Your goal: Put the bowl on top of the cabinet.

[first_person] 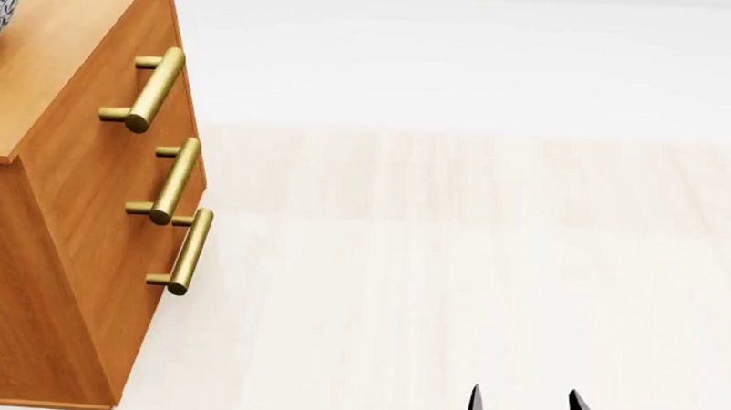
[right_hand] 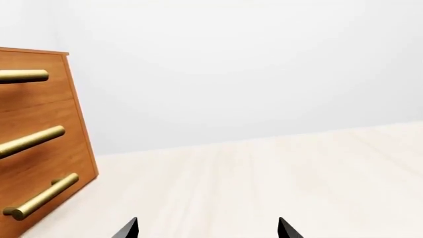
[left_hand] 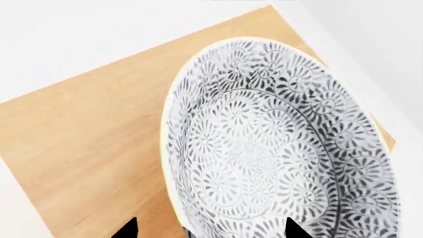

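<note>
Bowl (left_hand: 278, 144) over cabinet (left_hand: 86, 148), just ahead of our left pincer (left_hand: 211, 230), tips apart, grip unclear; off-edge release risks toppling

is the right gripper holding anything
No, the right gripper has its fingertips spread apart with only bare floor between them.

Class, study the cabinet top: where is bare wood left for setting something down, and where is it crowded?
In the left wrist view, the bowl fills one side of the cabinet top, overlapping its edge there. Bare wood stretches beside the bowl to the opposite edge. The left end effector tips straddle the bowl's rim, so that spot is crowded.
</note>
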`<state>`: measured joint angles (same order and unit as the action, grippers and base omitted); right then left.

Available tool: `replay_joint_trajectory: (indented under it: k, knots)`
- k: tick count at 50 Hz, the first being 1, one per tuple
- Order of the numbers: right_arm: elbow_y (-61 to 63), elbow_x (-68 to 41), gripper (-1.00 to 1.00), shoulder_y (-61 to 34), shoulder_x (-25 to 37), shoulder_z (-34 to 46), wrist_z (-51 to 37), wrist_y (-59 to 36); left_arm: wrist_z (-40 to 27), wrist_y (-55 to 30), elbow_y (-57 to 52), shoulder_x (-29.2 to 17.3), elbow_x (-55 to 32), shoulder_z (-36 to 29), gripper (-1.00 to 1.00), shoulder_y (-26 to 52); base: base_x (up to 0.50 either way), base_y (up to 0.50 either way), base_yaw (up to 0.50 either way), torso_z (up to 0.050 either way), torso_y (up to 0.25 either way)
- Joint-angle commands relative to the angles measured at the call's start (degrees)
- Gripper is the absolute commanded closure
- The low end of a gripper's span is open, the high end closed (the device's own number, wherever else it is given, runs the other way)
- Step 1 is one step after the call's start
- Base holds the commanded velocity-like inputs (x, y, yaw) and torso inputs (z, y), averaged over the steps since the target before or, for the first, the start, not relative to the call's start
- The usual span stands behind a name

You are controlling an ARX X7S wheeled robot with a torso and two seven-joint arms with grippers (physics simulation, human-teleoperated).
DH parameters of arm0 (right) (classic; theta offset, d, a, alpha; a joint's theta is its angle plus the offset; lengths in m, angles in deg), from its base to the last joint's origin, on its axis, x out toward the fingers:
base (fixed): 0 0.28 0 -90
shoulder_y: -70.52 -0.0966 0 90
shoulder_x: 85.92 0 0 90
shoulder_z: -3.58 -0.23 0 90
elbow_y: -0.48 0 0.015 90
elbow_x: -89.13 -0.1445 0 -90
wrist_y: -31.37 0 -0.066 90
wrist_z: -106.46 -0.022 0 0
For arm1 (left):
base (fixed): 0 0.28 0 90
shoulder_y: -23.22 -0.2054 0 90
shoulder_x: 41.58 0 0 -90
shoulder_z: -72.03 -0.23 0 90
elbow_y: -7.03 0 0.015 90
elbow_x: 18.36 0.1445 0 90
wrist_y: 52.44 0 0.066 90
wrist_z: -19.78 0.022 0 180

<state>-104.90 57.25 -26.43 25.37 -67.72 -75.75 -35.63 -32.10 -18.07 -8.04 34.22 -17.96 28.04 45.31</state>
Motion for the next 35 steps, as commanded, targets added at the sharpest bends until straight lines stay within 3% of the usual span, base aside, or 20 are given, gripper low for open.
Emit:
replay_joint_trajectory:
  k: [1, 22, 35]
  knots:
    - [-0.22, 0.06, -1.0, -0.16, -0.06, 0.21, 0.03, -0.03, -0.29, -0.4, 0.0, 0.08, -0.13, -0.7, -1.0, 0.82, 0.0, 0.0, 0.0, 0.0, 0.0]
    - [3.49, -0.72, -1.0, 1.76, 1.12, 0.18, -0.27, 0.14, -4.4, -2.62, -0.03, 0.15, 0.13, -2.07, -1.0, 7.99, 0.0, 0.0, 0.0, 0.0, 0.0]
    - [7.47, -1.16, -1.0, 4.11, 2.26, 0.07, -0.65, 0.75, -1.27, -7.51, -1.63, 1.54, 1.93, -6.45, -1.0, 11.68, 0.0, 0.0, 0.0, 0.0, 0.0]
